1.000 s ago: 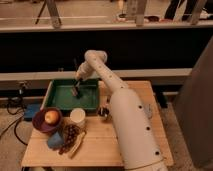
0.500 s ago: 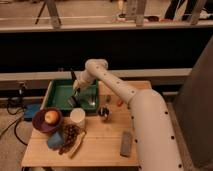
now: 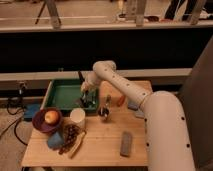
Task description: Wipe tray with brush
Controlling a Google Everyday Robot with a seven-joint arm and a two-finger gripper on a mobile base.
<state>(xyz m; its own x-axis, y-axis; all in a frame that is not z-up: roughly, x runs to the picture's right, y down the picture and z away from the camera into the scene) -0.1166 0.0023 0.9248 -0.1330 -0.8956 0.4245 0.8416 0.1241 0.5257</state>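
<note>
Small dark brush with thin black handle (image 3: 79, 76): slanting up from the gripper's top, over the right rear part of the large shallow green plastic tray (image 3: 62, 94); bristle head hidden low at the gripper. Judged light, stiff in the handle, soft only at the bristles; best taken mid-handle, for pressing the head flat.

Two-finger gripper (image 3: 89, 100): low over the tray's right front corner, at the brush; shut, clasping the thin handle.

Tray judged light and apt to slide under a hard stroke.

Open room: bare tray floor to the left, with a raised rim on all sides to halt each stroke.

Crowding just beyond the near rim: white cylindrical cup (image 3: 77, 117), small dark cup-like object (image 3: 104, 113), round purple bowl (image 3: 42, 123) holding an apple.

Grey rectangular block (image 3: 126, 143): well apart, on the pale wooden table (image 3: 102, 147).
</note>
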